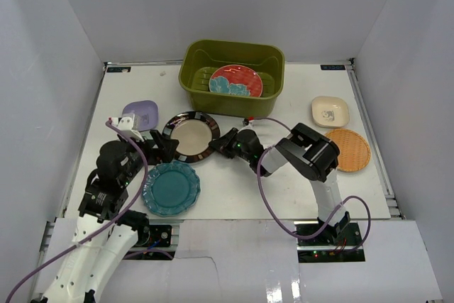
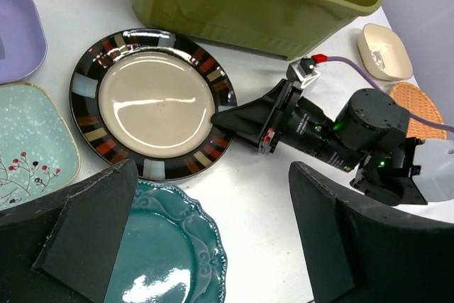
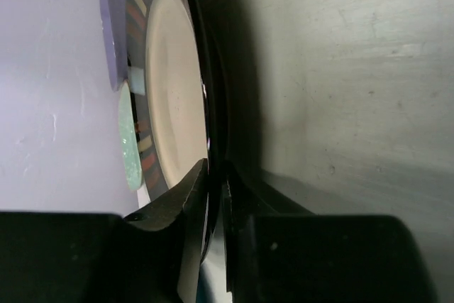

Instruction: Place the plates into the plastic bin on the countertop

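Nearest: the left gripper (image 1: 164,148) is open, its fingers (image 2: 85,239) spread wide with nothing between them. It hovers well in front of the left end of the plastic bin (image 1: 227,102). Under it the teal scalloped plate (image 1: 172,187) lies flat on the countertop (image 1: 241,193); it is well apart from the bin, off the bin's near-left.

The right gripper (image 1: 225,141) is clamped on the black-rimmed plate (image 1: 191,136), with a finger on each face of the plate's right rim in the right wrist view. This plate sits just in front of the bin's left half, not touching the bin wall. It looks flat on the countertop in the left wrist view.

The mint plate (image 2: 28,147) lies further out past the bin's left end; in the top view the left arm hides it. The lavender plate (image 1: 142,113) sits off the bin's left front corner, apart from it.

The orange woven plate (image 1: 349,149) is off the bin's near-right, well apart. The cream square plate (image 1: 330,111) is near the bin's right front corner, closer to the bin than the orange one.

Farthest: the red-teal plate (image 1: 236,80) is inside the bin, on the ribbed bottom around the middle. Cannot tell whether it is flat or leaning.
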`<state>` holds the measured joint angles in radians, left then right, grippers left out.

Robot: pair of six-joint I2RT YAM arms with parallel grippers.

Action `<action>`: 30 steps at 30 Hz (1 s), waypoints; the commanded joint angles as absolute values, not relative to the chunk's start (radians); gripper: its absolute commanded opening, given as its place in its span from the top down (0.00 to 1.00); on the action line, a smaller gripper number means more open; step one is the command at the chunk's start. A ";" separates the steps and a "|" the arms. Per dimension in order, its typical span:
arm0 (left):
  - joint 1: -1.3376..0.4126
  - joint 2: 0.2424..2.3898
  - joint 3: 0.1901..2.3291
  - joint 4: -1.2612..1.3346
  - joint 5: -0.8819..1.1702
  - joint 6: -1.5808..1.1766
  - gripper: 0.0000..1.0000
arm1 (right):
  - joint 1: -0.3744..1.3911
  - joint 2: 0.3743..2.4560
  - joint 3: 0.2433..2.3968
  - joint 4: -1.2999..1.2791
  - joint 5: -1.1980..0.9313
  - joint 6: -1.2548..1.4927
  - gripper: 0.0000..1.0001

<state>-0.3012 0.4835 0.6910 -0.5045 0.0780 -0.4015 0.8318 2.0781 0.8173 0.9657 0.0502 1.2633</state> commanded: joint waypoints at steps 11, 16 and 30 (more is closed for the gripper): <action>-0.299 0.480 0.667 -0.499 0.061 -0.408 0.02 | 0.848 1.622 0.463 1.129 0.203 1.177 0.92; -0.295 0.449 0.664 -0.497 0.045 -0.414 0.02 | 0.854 1.192 0.439 0.841 0.173 0.990 0.92; -0.281 0.468 0.658 -0.486 0.089 -0.407 0.02 | 0.540 1.201 1.113 0.296 -0.011 0.638 0.92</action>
